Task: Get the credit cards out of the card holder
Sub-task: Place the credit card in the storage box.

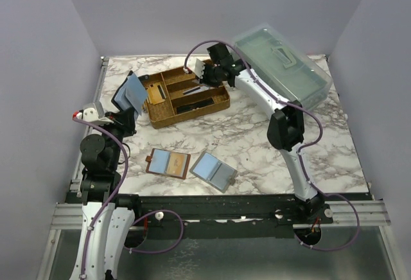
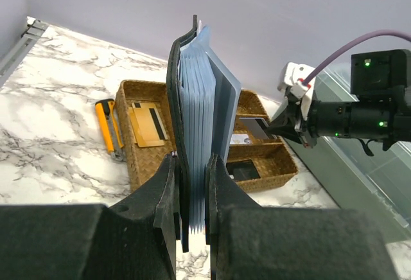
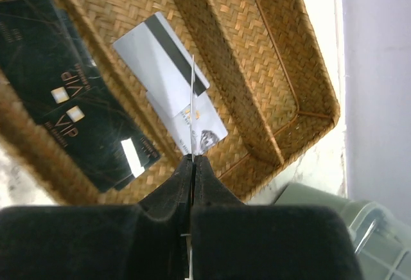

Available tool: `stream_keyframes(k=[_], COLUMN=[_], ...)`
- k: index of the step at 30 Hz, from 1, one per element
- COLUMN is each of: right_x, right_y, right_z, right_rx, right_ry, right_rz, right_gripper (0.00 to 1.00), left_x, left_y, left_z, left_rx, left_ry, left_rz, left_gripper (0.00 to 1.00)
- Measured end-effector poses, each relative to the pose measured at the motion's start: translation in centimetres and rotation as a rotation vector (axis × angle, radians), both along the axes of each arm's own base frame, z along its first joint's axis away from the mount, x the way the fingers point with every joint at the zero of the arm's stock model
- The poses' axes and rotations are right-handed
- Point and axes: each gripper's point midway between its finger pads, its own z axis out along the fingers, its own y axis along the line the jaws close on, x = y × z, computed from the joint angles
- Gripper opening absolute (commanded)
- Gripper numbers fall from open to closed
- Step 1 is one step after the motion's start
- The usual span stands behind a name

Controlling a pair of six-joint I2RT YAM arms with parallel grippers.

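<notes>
My left gripper (image 1: 127,110) is shut on the black card holder (image 1: 132,92) and holds it upright off the table. In the left wrist view the fingers (image 2: 164,183) clamp its lower edge, and the blue-grey pockets (image 2: 200,106) fan out above them. My right gripper (image 1: 201,72) hovers over the wicker tray (image 1: 162,118), shut on a pale credit card seen edge-on (image 3: 192,94). Two silvery credit cards (image 3: 157,55) lie below it in a tray compartment (image 3: 225,49).
Black VIP cards (image 3: 70,110) and gold cards (image 2: 148,122) lie in other tray compartments. A yellow utility knife (image 2: 110,126) lies left of the tray. A brown holder (image 1: 168,163) and a grey holder (image 1: 214,171) lie open near the front. A clear plastic box (image 1: 282,65) stands back right.
</notes>
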Motion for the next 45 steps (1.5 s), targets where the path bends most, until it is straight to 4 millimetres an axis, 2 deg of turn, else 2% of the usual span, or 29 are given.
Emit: stream_keyframes(k=[4,14,20,23,29,37,41,43,45], right_x=[1.2,2.8,2.9,2.9,3.0,1.8,0.3,-0.8,-2.3], right_y=[1.1,2.7,3.0,3.0,3.3,3.8,3.8,3.5,3.0], right_z=[-1.3,-1.8,-4.2,-4.6,-4.4,-4.8,-3.7,-2.0,0.6], right_rx=[-0.040,-0.113,-0.159,-0.167,-0.160,-0.135,-0.085,-0.052,-0.009], right_ry=[-0.074,-0.238,-0.241,-0.240,-0.250,-0.188,-0.116,-0.086,-0.064], right_rz=[0.014,0.053,0.061,0.062,0.060,0.041,0.018,0.007,-0.002], right_gripper=[0.00,0.03,0.04,0.08,0.34,0.36,0.37,0.37,0.37], left_x=[-0.3,-1.0,-1.2,-1.4,-1.7,-2.1,-2.2,-2.3,-2.4], left_y=[0.3,0.4,0.3,0.3,0.3,0.0,-0.8,-1.4,-2.1], left_z=[-0.2,-0.3,-0.6,-0.8,-1.2,-0.9,-0.9,-0.9,-1.2], left_rx=[0.009,0.005,-0.001,-0.007,-0.023,-0.055,-0.083,-0.105,-0.125], left_ry=[0.008,-0.009,-0.002,0.000,0.013,0.002,0.006,0.011,0.022], left_rz=[0.015,0.018,0.017,0.017,0.016,0.005,-0.034,-0.070,-0.107], left_gripper=[0.00,0.00,0.00,0.00,0.00,0.00,0.00,0.00,0.00])
